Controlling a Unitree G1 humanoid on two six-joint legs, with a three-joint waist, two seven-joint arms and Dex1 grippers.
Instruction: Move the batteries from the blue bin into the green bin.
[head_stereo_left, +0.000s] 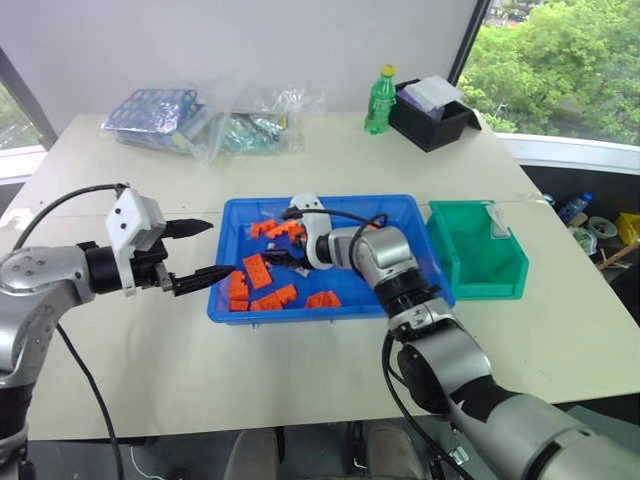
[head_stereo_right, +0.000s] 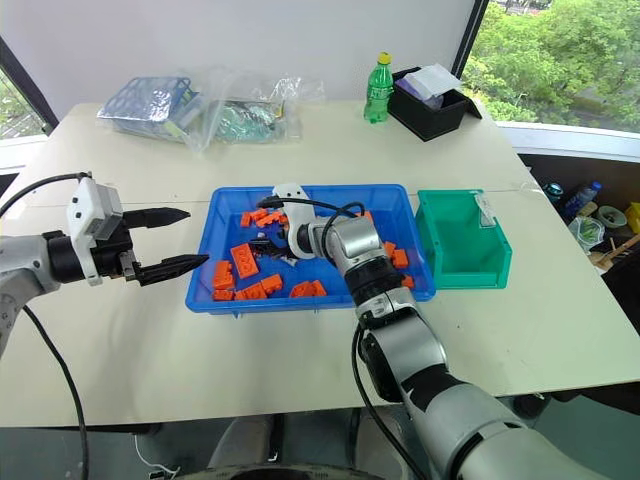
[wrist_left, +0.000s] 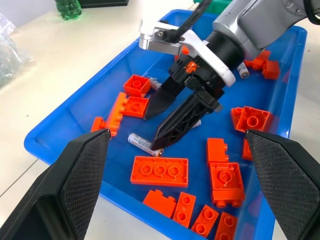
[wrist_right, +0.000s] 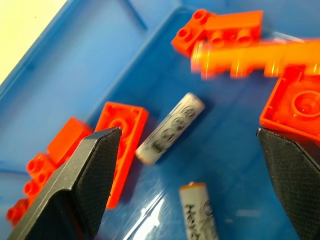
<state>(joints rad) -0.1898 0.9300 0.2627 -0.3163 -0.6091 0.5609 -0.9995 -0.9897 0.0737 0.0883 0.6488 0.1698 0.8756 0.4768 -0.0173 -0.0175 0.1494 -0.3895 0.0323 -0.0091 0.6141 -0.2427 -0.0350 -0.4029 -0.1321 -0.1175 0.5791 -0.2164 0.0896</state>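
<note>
My right gripper (wrist_left: 167, 122) spread wide over small silver-grey cylindrical batteries (wrist_right: 170, 128) | in wide bright-blue plastic tray (head_stereo_left: 420, 215) among orange bricks | teal-green plastic bin (head_stereo_left: 480, 262) at three o'clock, empty | left gripper (head_stereo_left: 205, 250) apart, idle.

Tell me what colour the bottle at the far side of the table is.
Green with a yellow cap: the bottle shows best in the left eye view, beside the black box.

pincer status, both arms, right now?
Left pincer: open, holding nothing, beside the blue bin.
Right pincer: open, holding nothing, tips down among the batteries in the blue bin.
</note>
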